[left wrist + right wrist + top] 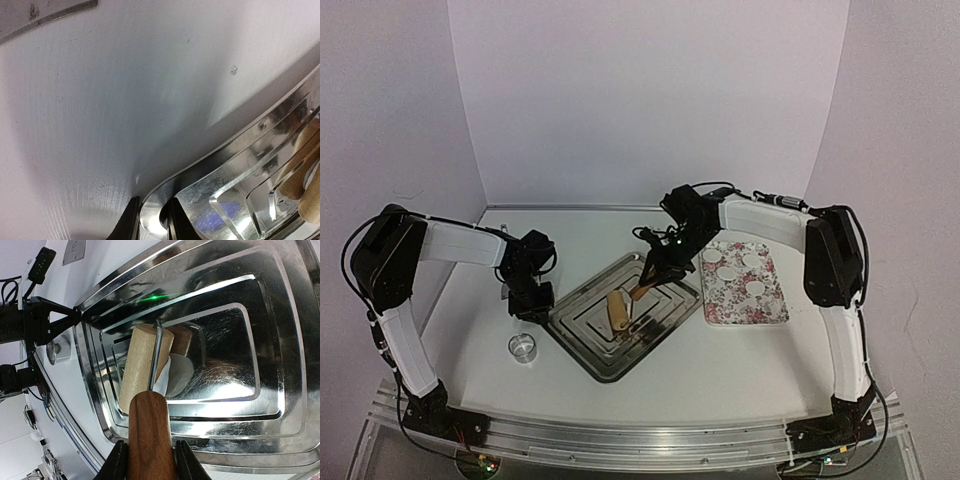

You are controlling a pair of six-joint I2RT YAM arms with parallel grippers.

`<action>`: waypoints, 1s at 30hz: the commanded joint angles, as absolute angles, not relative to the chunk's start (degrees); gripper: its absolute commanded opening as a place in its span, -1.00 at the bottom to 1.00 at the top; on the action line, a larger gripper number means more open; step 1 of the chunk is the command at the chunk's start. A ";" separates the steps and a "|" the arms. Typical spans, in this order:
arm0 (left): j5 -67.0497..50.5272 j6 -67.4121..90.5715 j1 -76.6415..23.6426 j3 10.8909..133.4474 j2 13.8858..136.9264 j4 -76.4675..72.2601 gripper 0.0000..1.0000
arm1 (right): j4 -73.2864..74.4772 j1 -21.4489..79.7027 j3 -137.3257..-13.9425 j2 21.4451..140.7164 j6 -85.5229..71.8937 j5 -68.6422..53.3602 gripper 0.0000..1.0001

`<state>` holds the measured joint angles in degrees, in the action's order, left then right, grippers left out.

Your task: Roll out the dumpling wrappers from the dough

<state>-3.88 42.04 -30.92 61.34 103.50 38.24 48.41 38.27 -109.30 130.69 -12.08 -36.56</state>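
A wooden roller [619, 308] lies in the steel tray [582, 345] on a small white piece of dough [181, 374]. My right gripper [149, 456] is shut on the roller's dark wooden handle [150, 430]; it also shows in the top view [655, 272]. My left gripper [152, 211] is shut on the tray's left corner rim [150, 220], seen from above at the tray's left edge [534, 300]. Several dumpling wrappers [727, 271], small white discs, lie on the floral tray [740, 305] at the right.
A clear ring cutter [523, 347] stands on the table left of the steel tray's front corner, just in front of my left gripper. The floral tray sits close to the steel tray's right side. White walls close in the back and sides.
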 commanded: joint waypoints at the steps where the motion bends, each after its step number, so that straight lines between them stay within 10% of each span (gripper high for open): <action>1: -3.34 42.15 -30.98 59.45 103.36 38.58 -1.00 | 69.52 41.53 -100.90 149.13 -9.89 0.77 -1.00; 18: -3.23 41.27 -31.00 62.66 105.63 37.93 -1.00 | 74.17 43.78 -115.09 149.65 -7.45 -0.18 -1.00; 30: -2.06 36.48 -30.95 68.16 110.09 37.96 -1.00 | 74.22 44.03 -132.37 144.96 -3.09 -23.79 -1.00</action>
<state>-3.80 39.92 -30.63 65.34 106.31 41.14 62.77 43.22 -132.72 139.13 -7.25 -31.36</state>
